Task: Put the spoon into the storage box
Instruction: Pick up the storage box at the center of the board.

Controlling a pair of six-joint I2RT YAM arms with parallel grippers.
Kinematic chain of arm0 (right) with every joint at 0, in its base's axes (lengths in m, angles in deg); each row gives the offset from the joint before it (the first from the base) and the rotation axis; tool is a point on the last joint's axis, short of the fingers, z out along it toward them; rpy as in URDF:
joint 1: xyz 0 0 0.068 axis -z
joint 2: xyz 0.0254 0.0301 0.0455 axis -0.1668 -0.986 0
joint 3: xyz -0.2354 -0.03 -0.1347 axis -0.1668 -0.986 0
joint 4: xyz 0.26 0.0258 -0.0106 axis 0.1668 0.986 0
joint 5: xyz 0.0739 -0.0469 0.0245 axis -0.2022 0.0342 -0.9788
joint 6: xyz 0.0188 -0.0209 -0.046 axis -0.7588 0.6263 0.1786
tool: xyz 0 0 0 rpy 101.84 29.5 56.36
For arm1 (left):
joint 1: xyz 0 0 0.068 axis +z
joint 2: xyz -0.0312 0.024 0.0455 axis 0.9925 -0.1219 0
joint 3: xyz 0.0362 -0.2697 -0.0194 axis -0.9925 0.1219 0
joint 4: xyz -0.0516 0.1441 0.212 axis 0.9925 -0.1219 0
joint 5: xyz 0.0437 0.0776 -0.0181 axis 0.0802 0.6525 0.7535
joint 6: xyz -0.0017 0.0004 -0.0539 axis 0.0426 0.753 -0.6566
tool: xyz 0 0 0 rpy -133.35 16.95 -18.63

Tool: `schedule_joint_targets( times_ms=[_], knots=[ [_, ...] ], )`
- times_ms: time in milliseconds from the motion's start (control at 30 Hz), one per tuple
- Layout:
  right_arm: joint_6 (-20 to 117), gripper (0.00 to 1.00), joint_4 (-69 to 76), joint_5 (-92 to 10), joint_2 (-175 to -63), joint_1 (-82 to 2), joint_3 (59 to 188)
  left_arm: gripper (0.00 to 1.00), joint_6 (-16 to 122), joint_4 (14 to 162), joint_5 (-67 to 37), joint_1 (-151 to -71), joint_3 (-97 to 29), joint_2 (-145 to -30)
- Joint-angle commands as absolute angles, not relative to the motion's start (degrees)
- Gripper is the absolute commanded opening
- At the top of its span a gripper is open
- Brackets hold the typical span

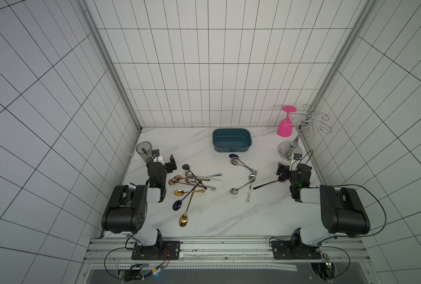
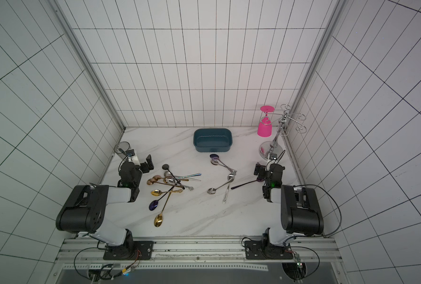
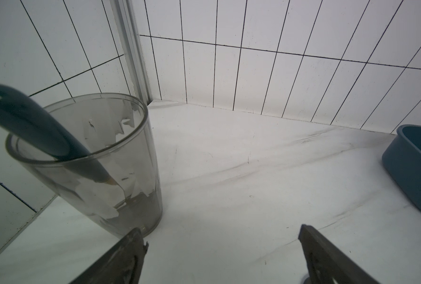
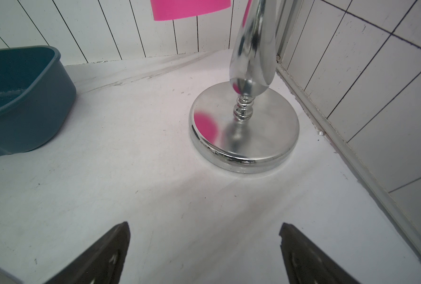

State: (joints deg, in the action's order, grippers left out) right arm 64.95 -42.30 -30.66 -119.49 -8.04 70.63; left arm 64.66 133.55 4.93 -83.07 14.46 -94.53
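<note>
We see the storage box (image 1: 231,148) in plain dark teal-blue. Table (image 1: 219,211): white marble w/ grey veins. Walls (image 1: 204,73): white tiles, black grid lines. Goblet (image 1: 285,127) is hot pink. Rack (image 1: 284,148) is chrome, w/ a pink reflection on its base in the right wrist view. Cup (image 1: 143,150): smoky grey, see-thru. Spoons vary: gold spoon (image 1: 183,220), purple-blue spoon (image 1: 177,204), black spoon (image 1: 186,166), rose-gold spoon (image 1: 172,181), silver spoon (image 1: 234,190), and a shiny violet spoon (image 1: 234,157).

No text, label, brand, number or sign is legible in any view. Faint marks on the handle of one silver spoon (image 1: 249,191) are too small to read.
</note>
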Motion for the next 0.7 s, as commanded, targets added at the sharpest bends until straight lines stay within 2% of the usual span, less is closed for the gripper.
schedule_joint_targets(
  times_ms=[0,133,267,367,533,667],
  knots=[
    [64.87,0.99,-42.01,-31.07,-119.00,-7.56,71.67,0.99,65.43,134.18,6.68,-83.59,15.19,-94.93],
    [64.39,0.99,-41.06,-29.78,-117.13,-7.66,71.78,0.99,65.74,134.61,7.44,-83.71,14.94,-94.22],
    [64.13,0.99,-30.87,-27.75,-110.37,-7.91,74.43,0.99,67.22,123.98,5.26,-84.34,11.58,-88.45],
    [61.70,0.99,-22.90,-26.05,-105.20,-7.93,77.37,0.99,67.67,112.69,5.61,-85.57,6.41,-84.85],
    [56.00,0.99,-10.71,-28.35,-97.08,-7.83,82.95,0.98,65.98,84.07,3.18,-88.37,-9.89,-82.47],
    [46.90,0.98,1.13,-30.45,-94.61,-7.78,88.57,0.98,64.63,73.16,0.87,-90.36,-18.50,-80.92]
  ],
)
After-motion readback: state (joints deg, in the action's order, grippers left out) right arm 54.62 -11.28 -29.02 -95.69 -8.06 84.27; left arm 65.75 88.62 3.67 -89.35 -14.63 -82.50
